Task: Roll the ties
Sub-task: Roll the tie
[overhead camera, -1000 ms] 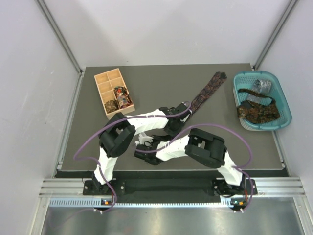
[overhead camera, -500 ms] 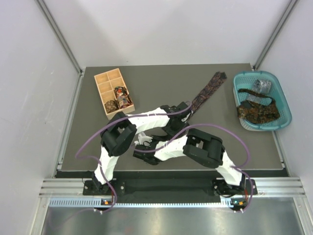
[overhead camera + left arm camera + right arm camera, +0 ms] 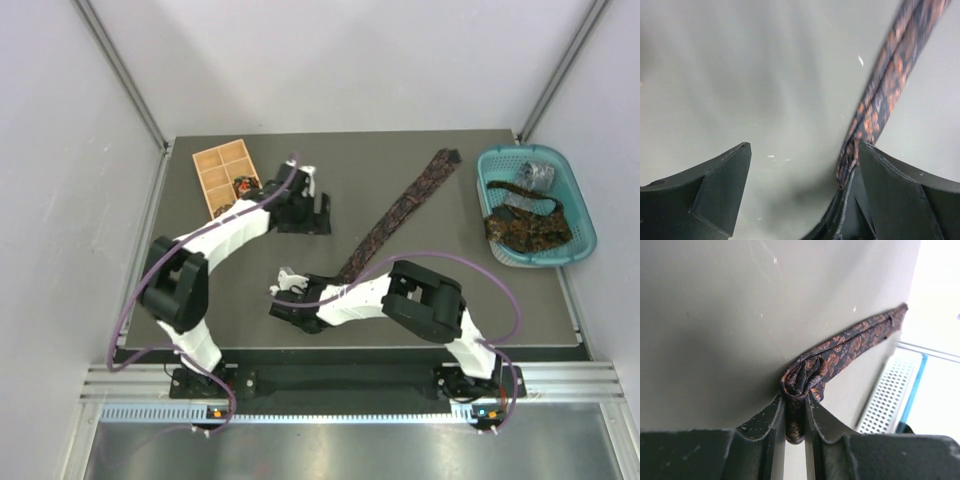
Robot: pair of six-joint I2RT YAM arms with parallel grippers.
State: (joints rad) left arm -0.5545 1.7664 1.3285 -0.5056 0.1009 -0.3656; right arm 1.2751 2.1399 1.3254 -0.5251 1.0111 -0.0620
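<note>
A dark tie with an orange pattern lies as a long diagonal strip from the far right of the table toward the middle. Its near end is wound into a small coil. My right gripper is shut on that coil, low over the table. My left gripper is open beside the wooden box, away from the tie. In the left wrist view the jaws stand wide apart with bare table between them, and the tie strip runs past the right finger.
A tan wooden compartment box at the back left holds rolled ties. A teal basket at the right edge holds a dark speckled tie and a grey one. White walls surround the table.
My left gripper opened and let go of the tie. It swung from the middle of the table up and left to beside the wooden box. The right gripper stayed put.
</note>
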